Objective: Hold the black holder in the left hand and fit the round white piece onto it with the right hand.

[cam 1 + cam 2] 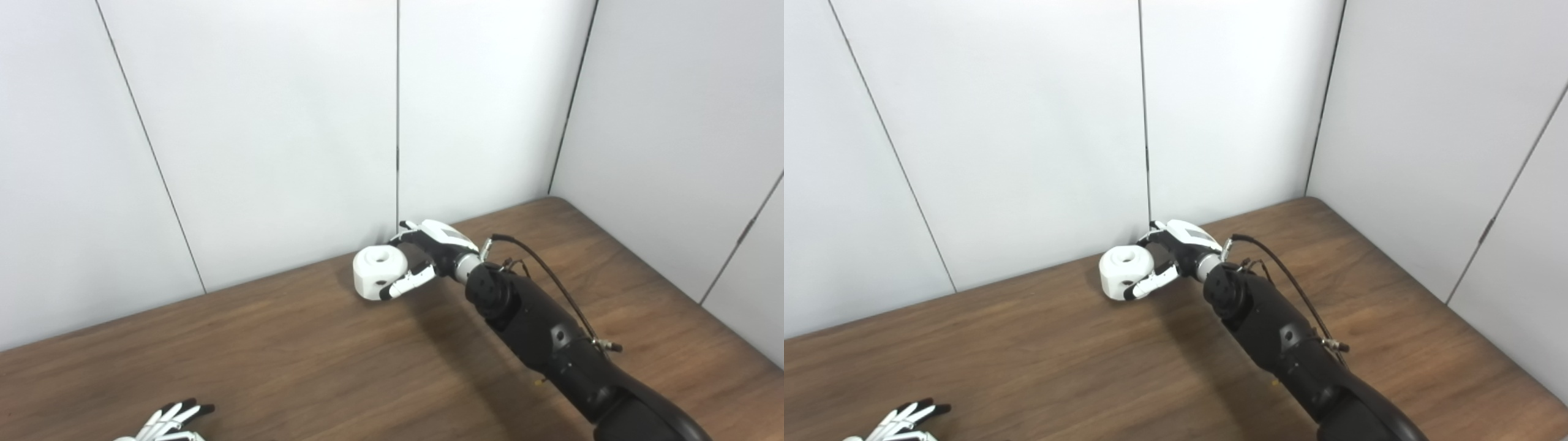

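At the table's far edge, the right hand (429, 254) wraps the round white piece (380, 269), seemingly gripping its rigid, light, smooth sides. The left hand (168, 422) waits near-left, fingers spread, empty.

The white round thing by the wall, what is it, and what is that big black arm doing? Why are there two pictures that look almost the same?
Both pictures come from two cameras on a robot's head, side by side like your eyes, so they show the same scene from spots a little apart.

The big black arm is the robot's right arm. At its end is the right robot hand, with fingers and a thumb. It is wrapped around the round white piece, a chunky ring shape with a hole on top, near the wall at the back of the brown wooden table. Whether the piece is lifted or touching the table is hard to tell.

At the bottom left, only the fingertips of the left robot hand peek in, spread out and holding nothing that shows. The black holder it should hold is not in view.
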`<state>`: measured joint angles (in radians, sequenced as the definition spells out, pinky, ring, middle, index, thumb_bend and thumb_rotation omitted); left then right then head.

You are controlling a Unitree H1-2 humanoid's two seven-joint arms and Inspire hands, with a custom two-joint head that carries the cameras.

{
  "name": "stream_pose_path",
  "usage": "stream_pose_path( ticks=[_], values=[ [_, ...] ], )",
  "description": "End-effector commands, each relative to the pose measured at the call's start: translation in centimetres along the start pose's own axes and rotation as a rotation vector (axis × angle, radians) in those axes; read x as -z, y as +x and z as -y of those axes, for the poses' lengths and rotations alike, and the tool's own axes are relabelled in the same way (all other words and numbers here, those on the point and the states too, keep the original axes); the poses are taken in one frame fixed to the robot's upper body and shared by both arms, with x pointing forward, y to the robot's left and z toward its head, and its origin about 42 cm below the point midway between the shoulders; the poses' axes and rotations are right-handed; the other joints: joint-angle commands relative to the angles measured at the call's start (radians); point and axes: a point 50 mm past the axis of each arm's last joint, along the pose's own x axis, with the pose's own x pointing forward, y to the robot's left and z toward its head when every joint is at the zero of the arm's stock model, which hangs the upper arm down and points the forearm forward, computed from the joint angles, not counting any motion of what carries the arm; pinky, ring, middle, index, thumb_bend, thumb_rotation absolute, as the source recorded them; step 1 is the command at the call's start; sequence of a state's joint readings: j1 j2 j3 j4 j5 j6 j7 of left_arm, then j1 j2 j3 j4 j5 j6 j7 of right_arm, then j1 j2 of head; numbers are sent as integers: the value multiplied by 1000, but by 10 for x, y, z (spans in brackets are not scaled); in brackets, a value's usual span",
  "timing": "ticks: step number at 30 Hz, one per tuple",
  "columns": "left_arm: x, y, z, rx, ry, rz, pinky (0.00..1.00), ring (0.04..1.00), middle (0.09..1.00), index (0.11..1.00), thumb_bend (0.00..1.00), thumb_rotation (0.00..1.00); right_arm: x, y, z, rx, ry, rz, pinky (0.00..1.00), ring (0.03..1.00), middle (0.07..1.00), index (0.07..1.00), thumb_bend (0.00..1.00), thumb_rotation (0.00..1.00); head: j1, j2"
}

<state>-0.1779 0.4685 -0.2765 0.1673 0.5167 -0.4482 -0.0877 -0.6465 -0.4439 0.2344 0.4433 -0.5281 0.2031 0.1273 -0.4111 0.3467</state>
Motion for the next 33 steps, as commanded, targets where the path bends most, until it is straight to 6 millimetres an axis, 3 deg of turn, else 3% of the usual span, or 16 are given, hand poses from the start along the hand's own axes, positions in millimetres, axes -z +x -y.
stream_pose_path(
  ticks=[1,3,4,7,22,28,33],
  values=[
    [5,-9,4,56,38,-44,1000,962,893,479,516,48,-16,7,29,103,-26,83,960,1000,984,661,830,410,-1,0],
    [5,-9,4,56,38,-47,1000,962,894,480,516,47,-16,6,27,114,-25,89,954,1000,972,606,739,376,0,0],
    [5,-9,5,56,37,-47,1000,962,894,480,516,47,-16,6,25,125,-22,92,953,1000,962,546,621,267,0,0],
    [5,-10,5,57,38,-50,1000,961,895,480,516,48,-17,4,21,163,-30,105,929,1000,937,495,525,173,1,0],
    [5,-7,3,56,39,-44,1000,966,894,480,516,48,-16,0,20,206,-67,120,897,990,914,484,501,150,8,6],
    [5,-1,-1,50,40,-36,1000,959,891,480,516,48,-31,-10,28,237,-49,181,886,998,915,483,502,151,34,20],
    [2,6,-5,46,47,-29,1000,959,895,480,517,48,-48,-26,33,273,-37,252,862,997,915,482,502,151,103,46]
  ],
)
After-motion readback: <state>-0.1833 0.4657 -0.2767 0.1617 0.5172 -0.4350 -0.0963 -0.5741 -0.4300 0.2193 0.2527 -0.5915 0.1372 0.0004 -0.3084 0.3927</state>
